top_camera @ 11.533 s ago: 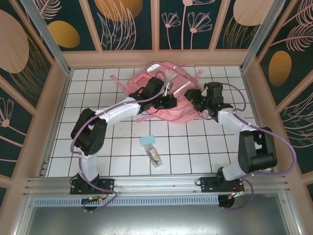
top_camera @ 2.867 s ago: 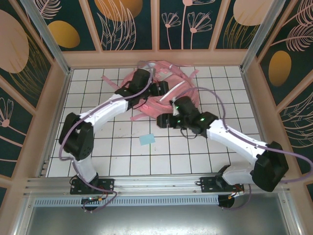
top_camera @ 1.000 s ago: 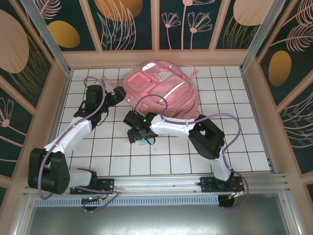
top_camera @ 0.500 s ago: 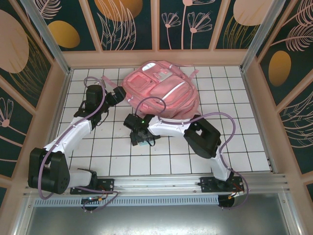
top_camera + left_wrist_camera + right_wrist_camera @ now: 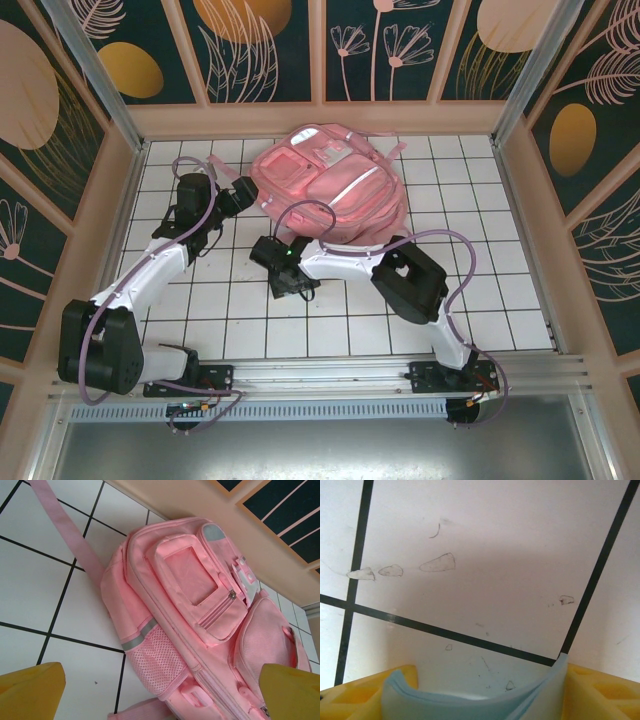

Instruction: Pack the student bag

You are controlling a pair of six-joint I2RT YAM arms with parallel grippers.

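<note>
At the far middle of the white gridded tabletop (image 5: 480,300): student bag (image 5: 335,190), pink, lying flat, front pockets up. Left of the bag, just beside it: left jaws, spread wide, empty. Near side of the bag, low over the tabletop: right jaws, pinching a bowed light-blue pad (image 5: 470,705).

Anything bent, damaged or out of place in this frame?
Yes: the light blue pad is bowed into a curve between the yellow fingers of the right gripper, squeezed edge to edge rather than flat. The white tile under it carries small scuff marks. Nothing odd about the student bag.
</note>
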